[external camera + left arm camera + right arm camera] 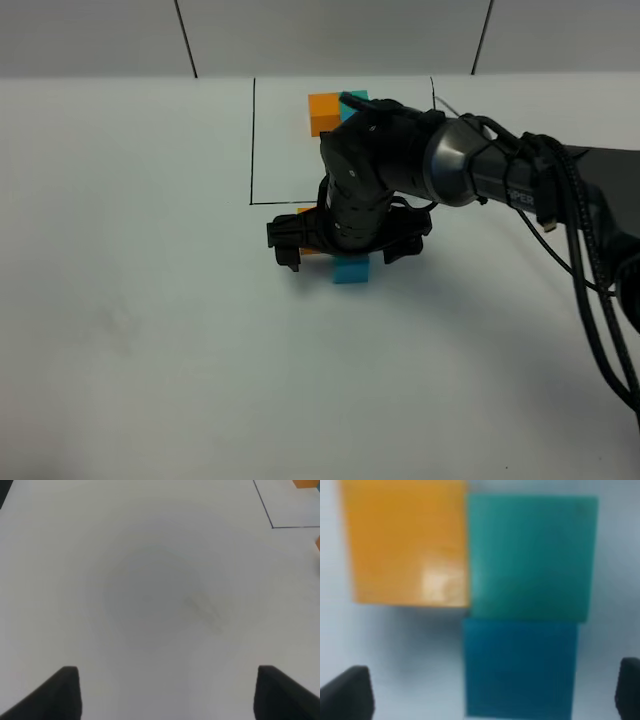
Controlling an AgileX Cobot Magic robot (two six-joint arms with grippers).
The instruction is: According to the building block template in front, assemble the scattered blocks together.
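Note:
The template sits at the back inside a thin black frame. Its orange cube and teal cube show; its blue cube is hidden by the arm. Just in front of the frame lie the other blocks. In the right wrist view, the orange and teal blocks touch side by side, with the blue block against the teal, forming an L. My right gripper hovers low over them, open, with its fingertips on either side of the blue block. My left gripper is open and empty.
The white table stretches to the left and front. The frame's corner line and slivers of orange show at the edge of the left wrist view. Black cables hang along the right arm.

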